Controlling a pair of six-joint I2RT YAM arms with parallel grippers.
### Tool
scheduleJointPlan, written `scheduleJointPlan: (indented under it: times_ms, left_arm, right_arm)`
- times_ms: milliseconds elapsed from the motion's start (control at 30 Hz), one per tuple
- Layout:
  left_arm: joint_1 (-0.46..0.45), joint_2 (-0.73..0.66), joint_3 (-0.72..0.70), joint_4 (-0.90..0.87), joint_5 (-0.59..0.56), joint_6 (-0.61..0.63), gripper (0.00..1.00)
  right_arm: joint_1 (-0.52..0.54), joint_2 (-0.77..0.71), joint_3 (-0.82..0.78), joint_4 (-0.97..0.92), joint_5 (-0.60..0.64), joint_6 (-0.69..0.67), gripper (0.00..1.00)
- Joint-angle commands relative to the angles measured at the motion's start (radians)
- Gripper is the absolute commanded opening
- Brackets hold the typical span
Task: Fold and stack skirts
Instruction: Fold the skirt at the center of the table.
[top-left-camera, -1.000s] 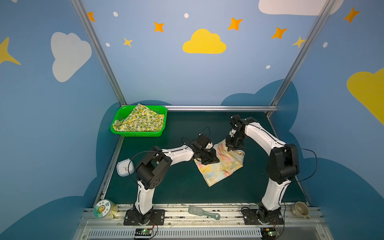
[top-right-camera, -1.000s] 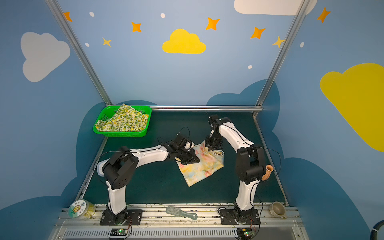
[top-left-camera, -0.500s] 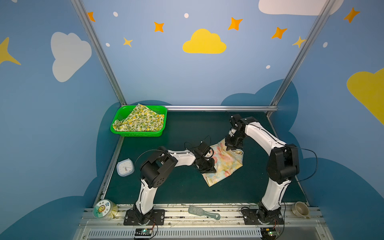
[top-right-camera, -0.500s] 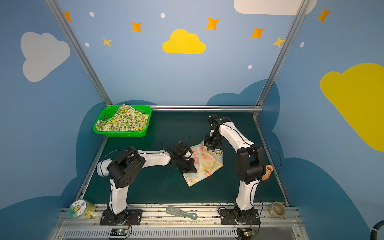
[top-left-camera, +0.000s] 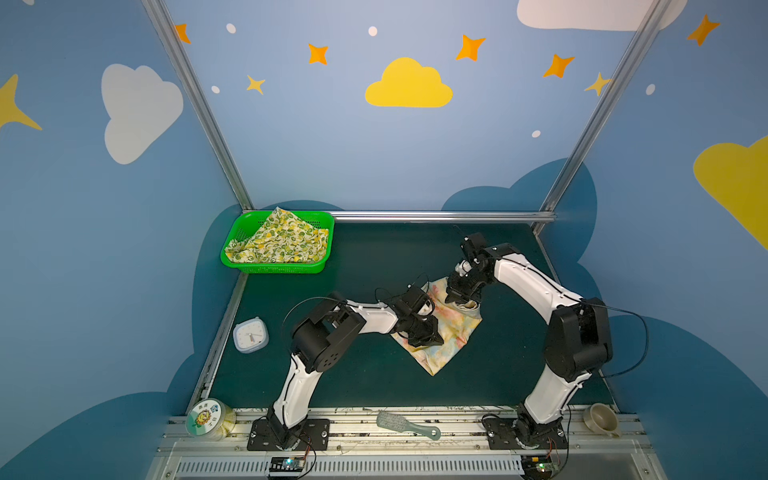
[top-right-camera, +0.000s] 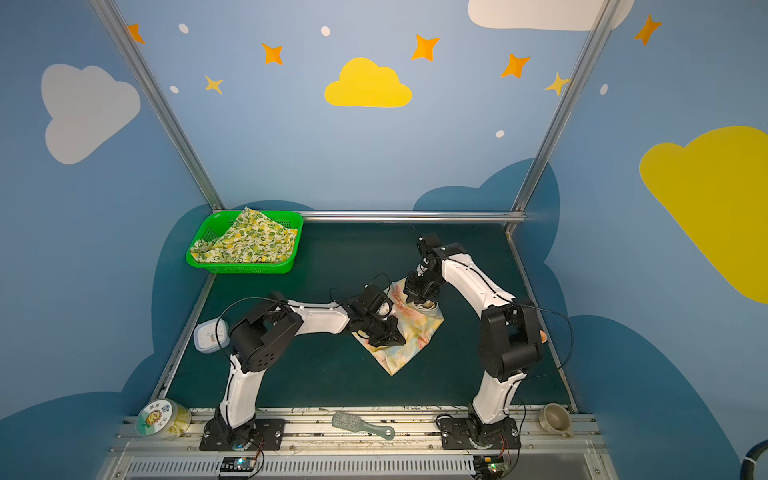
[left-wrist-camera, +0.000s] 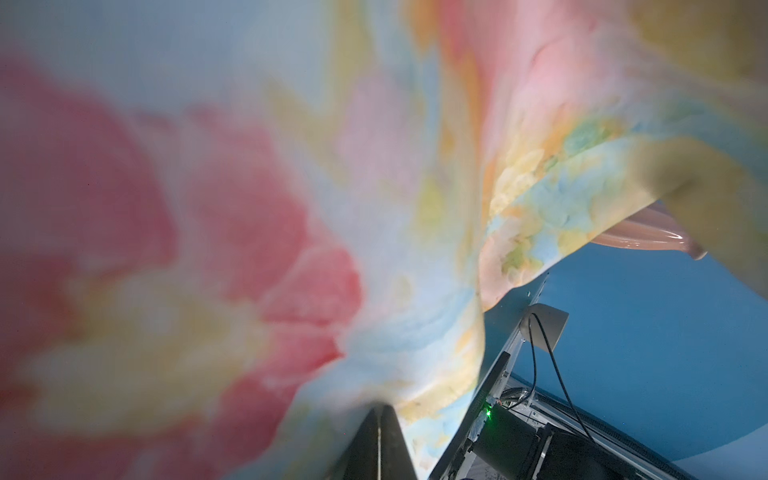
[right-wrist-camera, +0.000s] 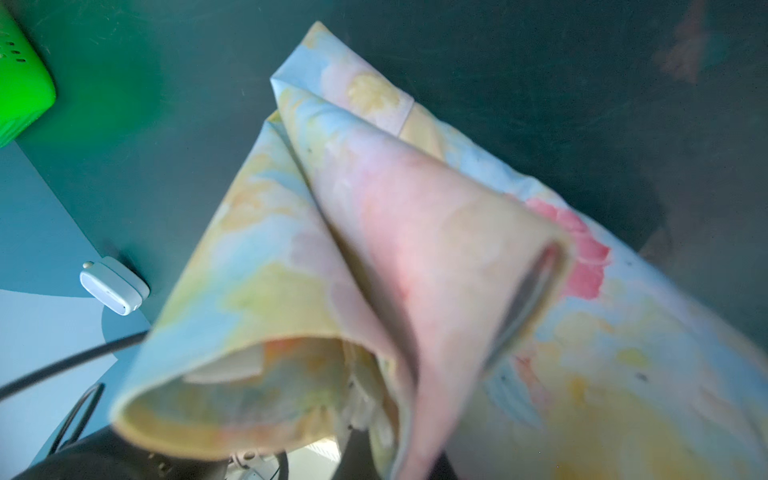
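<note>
Pastel yellow-blue flowered cloth skirt (top-left-camera: 453, 334) lies on the dark green bench (top-left-camera: 374, 257), edges pinched by the clenched left gripper (top-left-camera: 426, 340) and right gripper (top-left-camera: 456, 298); uneven pulling could slip thin fabric, skewing the fold.

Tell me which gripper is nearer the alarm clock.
Left. The left gripper grips the pastel floral skirt at the edge facing the alarm clock; the right gripper grips its rear corner, farther away.

Partly folded pastel floral skirt (top-left-camera: 451, 338); lemon skirt (top-left-camera: 278, 243) heaped in green basket (top-left-camera: 274, 270)
</note>
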Motion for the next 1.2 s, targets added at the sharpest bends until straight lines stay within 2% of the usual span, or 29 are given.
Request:
scheduleJointPlan:
  times_ms: [0,233,467,900,1167]
  left_arm:
    - [-0.003,0.042,-0.009,-0.04,-0.066,0.0,0.07]
    - [0.016,-0.11,-0.062,-0.09,-0.067,0.008,0.08]
    - [0.059,-0.242,-0.143,-0.221,-0.096,0.07,0.08]
    - [0.071,-0.173,-0.196,-0.231,-0.133,0.102,0.07]
    - [0.078,-0.157,-0.199,-0.229,-0.137,0.101,0.06]
  right_arm:
    - [0.026,-0.035,-0.041,0.06,-0.014,0.058,0.0]
    - [0.053,-0.03,-0.057,0.086,0.013,0.073,0.0]
    - [0.083,-0.022,-0.068,0.11,0.043,0.089,0.0]
    - [0.167,-0.009,-0.068,0.124,0.07,0.111,0.0]
    - [0.226,-0.006,-0.124,0.206,0.044,0.157,0.0]
